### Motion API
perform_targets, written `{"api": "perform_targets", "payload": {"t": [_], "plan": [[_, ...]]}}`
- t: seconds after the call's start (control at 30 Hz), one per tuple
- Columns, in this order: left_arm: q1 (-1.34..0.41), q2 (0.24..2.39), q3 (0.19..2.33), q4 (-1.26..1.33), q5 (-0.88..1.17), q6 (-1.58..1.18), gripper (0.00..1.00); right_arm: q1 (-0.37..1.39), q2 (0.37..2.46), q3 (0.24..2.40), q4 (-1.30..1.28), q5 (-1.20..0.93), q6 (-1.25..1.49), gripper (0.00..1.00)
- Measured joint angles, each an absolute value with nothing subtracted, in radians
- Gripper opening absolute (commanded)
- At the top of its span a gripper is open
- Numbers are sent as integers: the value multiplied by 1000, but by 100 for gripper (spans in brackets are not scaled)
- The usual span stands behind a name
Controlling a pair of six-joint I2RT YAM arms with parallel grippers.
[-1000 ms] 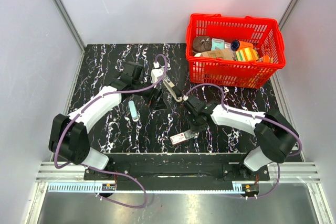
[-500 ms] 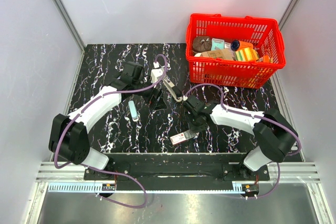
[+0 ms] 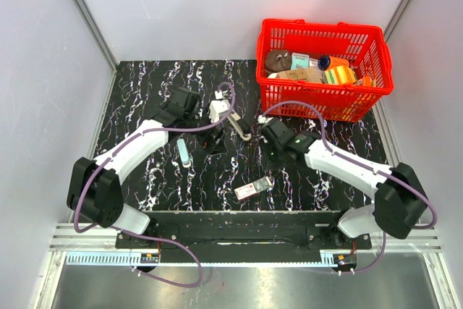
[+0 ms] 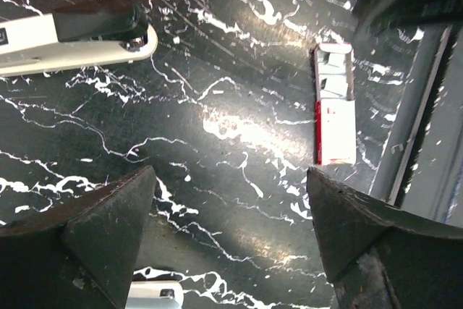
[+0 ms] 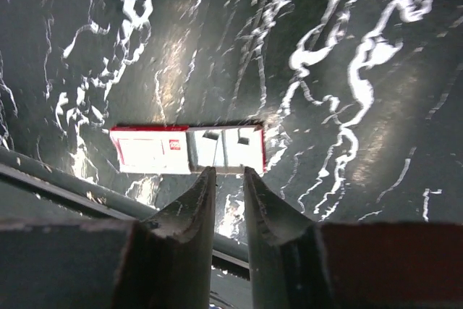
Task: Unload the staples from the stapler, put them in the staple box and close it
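Both hands empty: left hand wide, right hand near-closed.

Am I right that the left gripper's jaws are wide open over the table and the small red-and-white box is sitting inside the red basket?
Not quite: the box lies on the table near the front edge, not in the basket, as the top view shows. The left gripper is indeed wide open.

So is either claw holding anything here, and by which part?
Nothing is held: the left claw gapes empty, and the right claw is nearly closed on nothing.
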State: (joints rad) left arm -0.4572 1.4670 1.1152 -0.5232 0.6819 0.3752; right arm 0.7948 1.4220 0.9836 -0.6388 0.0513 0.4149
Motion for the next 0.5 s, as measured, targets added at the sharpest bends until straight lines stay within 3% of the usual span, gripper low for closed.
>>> {"api": "perform_targets", "payload": {"t": [0.2,0.5], "plan": [[-543,1435,1010,-546,579,521,89,607,1365,912,-581,-24,427,26],[-762,1435,900,-563,442,640,89,548,1395,723,-420,-211,509,27]]}}
